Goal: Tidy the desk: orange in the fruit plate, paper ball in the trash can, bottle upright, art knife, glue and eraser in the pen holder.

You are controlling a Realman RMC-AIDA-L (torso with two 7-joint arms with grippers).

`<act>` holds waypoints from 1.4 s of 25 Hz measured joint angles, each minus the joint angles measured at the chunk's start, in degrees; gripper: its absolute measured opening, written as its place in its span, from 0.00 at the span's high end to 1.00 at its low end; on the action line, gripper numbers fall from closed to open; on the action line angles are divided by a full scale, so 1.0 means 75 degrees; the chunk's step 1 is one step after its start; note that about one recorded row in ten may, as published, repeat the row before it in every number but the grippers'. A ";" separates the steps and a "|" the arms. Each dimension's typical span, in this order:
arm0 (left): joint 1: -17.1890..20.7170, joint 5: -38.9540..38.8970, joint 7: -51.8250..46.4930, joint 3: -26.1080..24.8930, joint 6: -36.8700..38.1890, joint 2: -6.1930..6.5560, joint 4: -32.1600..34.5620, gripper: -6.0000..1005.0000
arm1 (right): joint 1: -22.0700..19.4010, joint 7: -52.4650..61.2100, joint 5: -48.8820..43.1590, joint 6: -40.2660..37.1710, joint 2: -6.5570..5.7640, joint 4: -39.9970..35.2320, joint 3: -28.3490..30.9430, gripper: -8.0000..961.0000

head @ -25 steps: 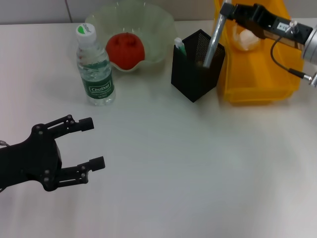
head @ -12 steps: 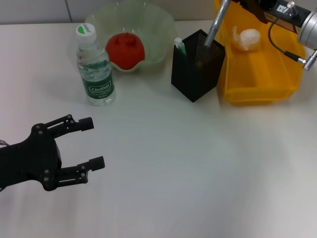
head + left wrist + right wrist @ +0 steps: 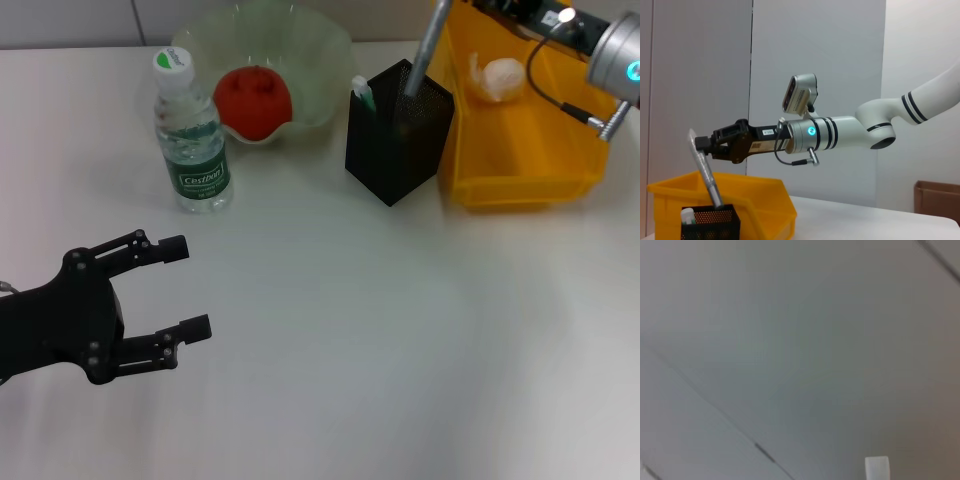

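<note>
Nearest you, at about 8 o'clock on the desk, the left gripper (image 3: 190, 288) is hovering parked, its fingers spread and holding nothing.

Farther back, one bottle (image 3: 191, 133) is standing upright at 11 o'clock, and just behind it one orange (image 3: 253, 101) is lying in the one fruit plate (image 3: 320, 60).

At 12 o'clock one pen holder (image 3: 398, 132) is carrying a white glue stick (image 3: 362, 92), with a grey art knife (image 3: 425, 52) held at its mouth. The eraser is not showing.

At 1 o'clock one trash can (image 3: 520, 170) is holding one paper ball (image 3: 500, 77).

Farthest, the right gripper (image 3: 701, 144) has been lifting back over the past second while pinching the knife's top end, so the knife is looking neither seated nor released, and the tidying seems nearly done.
</note>
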 joint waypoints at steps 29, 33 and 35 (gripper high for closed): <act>-0.0039 -0.0007 0.0008 -0.0061 -0.0012 -0.0007 -0.0001 0.18 | -0.0073 -0.5855 0.0615 -0.1000 0.0123 0.0553 -0.0071 0.82; -0.0039 -0.0012 0.0006 -0.0059 -0.0012 0.0003 -0.0001 0.18 | -0.0067 -0.5873 0.0563 -0.0943 0.0123 0.0553 -0.0070 0.81; -0.0038 -0.0014 0.0008 -0.0056 -0.0012 0.0011 -0.0001 0.18 | -0.0073 -0.5885 0.0539 -0.0845 0.0122 0.0553 -0.0101 0.81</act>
